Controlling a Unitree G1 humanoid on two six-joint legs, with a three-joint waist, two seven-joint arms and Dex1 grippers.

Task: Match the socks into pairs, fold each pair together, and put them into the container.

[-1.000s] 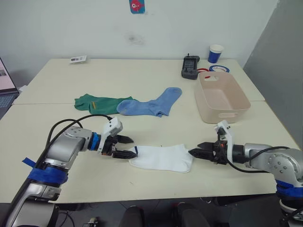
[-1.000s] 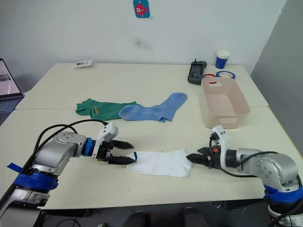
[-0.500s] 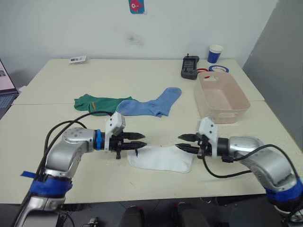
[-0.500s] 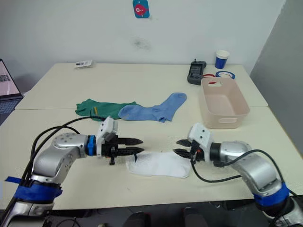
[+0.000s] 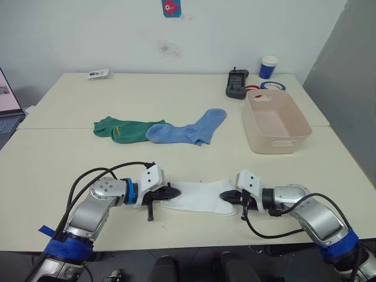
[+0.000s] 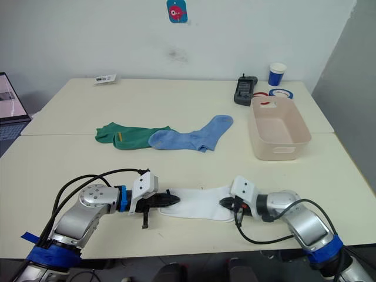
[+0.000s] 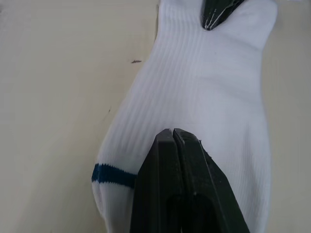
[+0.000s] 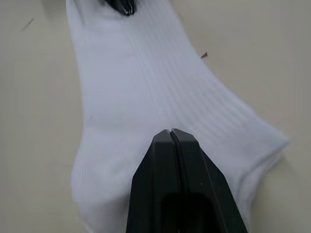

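Note:
A white sock [image 5: 200, 197] lies flat near the table's front edge, its blue-striped cuff [image 7: 112, 174] toward my left. My left gripper [image 5: 171, 193] is shut with its tips on the cuff end. My right gripper [image 5: 225, 197] is shut with its tips on the other end, where a second layer's edge [image 8: 269, 158] shows. Both grippers face each other along the sock. A dark green sock [image 5: 120, 129] and a light blue sock [image 5: 188, 130] lie overlapping in the table's middle. The beige-pink container [image 5: 296, 120] stands at the right, with nothing in it.
Behind the container are a black device [image 5: 236, 84], a roll of tape [image 5: 271, 86] and a blue-and-white paper cup [image 5: 268, 66]. A small card [image 5: 97, 73] lies at the far left. A laptop [image 5: 6, 111] is at the left edge.
Both grippers were open beside the white sock's ends. They have moved inward and down onto the sock and shut.

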